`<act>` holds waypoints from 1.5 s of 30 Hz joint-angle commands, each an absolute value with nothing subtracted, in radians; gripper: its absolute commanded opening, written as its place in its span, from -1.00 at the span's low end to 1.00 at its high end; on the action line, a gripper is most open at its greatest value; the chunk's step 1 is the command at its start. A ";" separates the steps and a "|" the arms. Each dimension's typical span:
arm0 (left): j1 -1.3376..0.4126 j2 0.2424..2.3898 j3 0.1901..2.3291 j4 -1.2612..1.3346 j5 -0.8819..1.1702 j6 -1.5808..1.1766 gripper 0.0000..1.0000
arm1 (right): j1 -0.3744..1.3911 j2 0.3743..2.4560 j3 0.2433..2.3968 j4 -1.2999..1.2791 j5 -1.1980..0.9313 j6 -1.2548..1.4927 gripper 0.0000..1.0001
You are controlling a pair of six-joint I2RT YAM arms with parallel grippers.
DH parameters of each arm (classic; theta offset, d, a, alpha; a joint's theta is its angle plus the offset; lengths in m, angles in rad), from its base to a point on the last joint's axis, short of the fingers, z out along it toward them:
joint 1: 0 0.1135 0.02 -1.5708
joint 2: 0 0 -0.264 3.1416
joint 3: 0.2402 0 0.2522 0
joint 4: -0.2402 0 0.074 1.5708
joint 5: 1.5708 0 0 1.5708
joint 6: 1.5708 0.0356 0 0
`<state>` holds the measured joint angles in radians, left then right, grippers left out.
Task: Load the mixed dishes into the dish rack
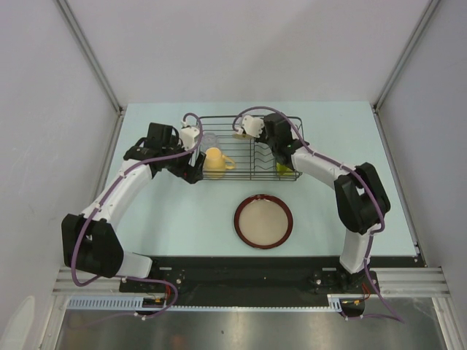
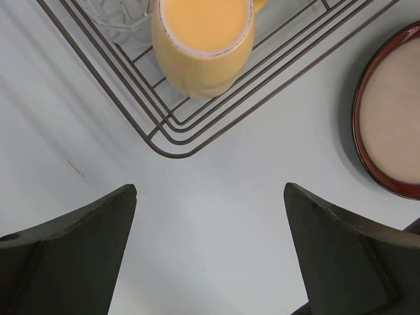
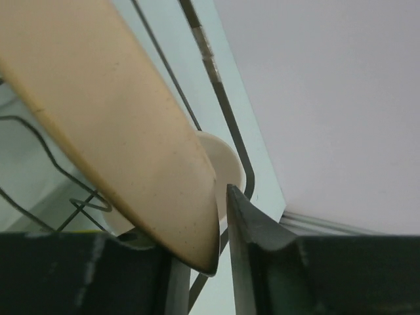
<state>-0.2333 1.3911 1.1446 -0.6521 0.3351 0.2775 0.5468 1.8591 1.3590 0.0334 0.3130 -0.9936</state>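
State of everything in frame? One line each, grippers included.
left gripper: open, empty, above the table near the dish rack corner.
right gripper: letting go of the tan plate rim.
tan plate: on edge inside rack, being released.
yellow mug: upside down in rack's near-left corner.
clear glass: in rack, behind mug.
lime-green bowl: in rack, mostly hidden.
dark-rimmed plate: flat on table, not loaded.

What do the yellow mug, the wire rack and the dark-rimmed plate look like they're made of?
Yellow mug: likely glazed ceramic, with a thick wall and soft sheen. Wire rack: thin dark metal rods, possibly coated. Dark-rimmed plate: probably ceramic or stoneware, with a matte tan centre and reddish-brown rim.
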 commanded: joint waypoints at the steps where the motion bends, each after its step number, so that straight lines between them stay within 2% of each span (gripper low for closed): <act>1: -0.224 1.370 1.180 -0.638 0.341 0.265 1.00 | 0.522 1.868 1.450 0.158 0.426 -0.894 -0.32; 3: -0.224 1.367 1.177 -0.638 0.344 0.264 0.99 | 0.518 1.874 1.468 0.146 0.455 -0.847 -0.12; 6: -0.224 1.361 1.173 -0.641 0.345 0.264 0.99 | 0.511 1.888 1.508 0.146 0.486 -0.809 -0.03; 12: -0.224 1.348 1.169 -0.647 0.351 0.262 0.99 | 0.509 1.948 1.611 0.144 0.532 -0.784 0.00; 19: -0.222 1.339 1.158 -0.649 0.342 0.267 1.00 | 0.517 1.954 1.600 0.166 0.566 -0.795 0.00; 26: -0.222 1.332 1.163 -0.649 0.342 0.264 1.00 | 0.543 1.864 1.580 0.143 0.656 -0.747 0.00; 29: -0.222 1.324 1.173 -0.660 0.341 0.267 0.99 | 0.561 1.777 1.594 0.059 0.675 -0.694 0.03; 35: -0.221 1.302 1.192 -0.680 0.345 0.275 1.00 | 0.598 1.591 1.600 -0.222 0.676 -0.477 0.13; 37: -0.219 1.293 1.196 -0.695 0.341 0.297 0.99 | 0.612 1.534 1.579 -0.280 0.675 -0.374 0.13; 39: -0.219 1.282 1.203 -0.707 0.334 0.324 1.00 | 0.617 1.453 1.568 -0.443 0.640 -0.249 0.11; 41: -0.219 1.284 1.218 -0.748 0.336 0.376 1.00 | 0.615 1.369 1.525 -0.629 0.524 -0.005 0.07; 45: -0.224 1.287 1.256 -0.848 0.350 0.471 0.99 | 0.586 1.163 1.277 -0.755 0.264 0.320 -0.01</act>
<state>-0.2321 1.3148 1.1885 -0.7532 0.3340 0.3592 0.6090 1.2995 1.4712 -0.4725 0.5068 -0.0849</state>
